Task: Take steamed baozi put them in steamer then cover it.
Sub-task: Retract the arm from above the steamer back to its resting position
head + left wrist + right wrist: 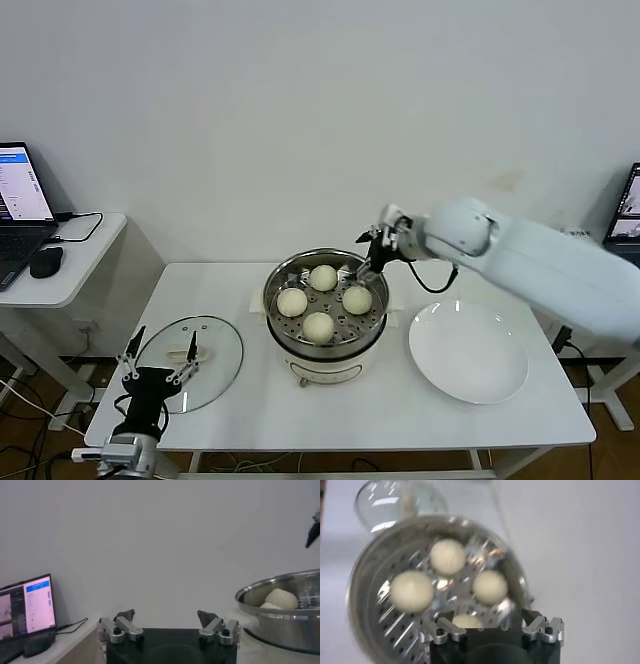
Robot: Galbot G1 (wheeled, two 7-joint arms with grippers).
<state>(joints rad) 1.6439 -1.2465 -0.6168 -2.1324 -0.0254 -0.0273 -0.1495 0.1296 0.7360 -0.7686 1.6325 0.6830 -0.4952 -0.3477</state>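
Observation:
The steel steamer point(325, 345) stands mid-table on its cream base. Several off-white baozi lie on its perforated tray, among them ones at the back point(323, 277), left point(292, 301) and front point(318, 326). My right gripper point(369, 259) is open and empty, just above the steamer's back right rim. In the right wrist view the baozi point(448, 556) show on the tray below its spread fingers point(532, 617). The glass cover point(192, 362) with a cream handle lies flat on the table to the left. My left gripper point(160, 356) is open and empty, high over the table's front left, by the cover.
A white plate point(468, 351) lies right of the steamer. A side desk with a laptop point(20, 200) and mouse point(45, 262) stands at the far left. In the left wrist view the steamer's rim point(280, 582) and one baozi point(281, 598) show far off.

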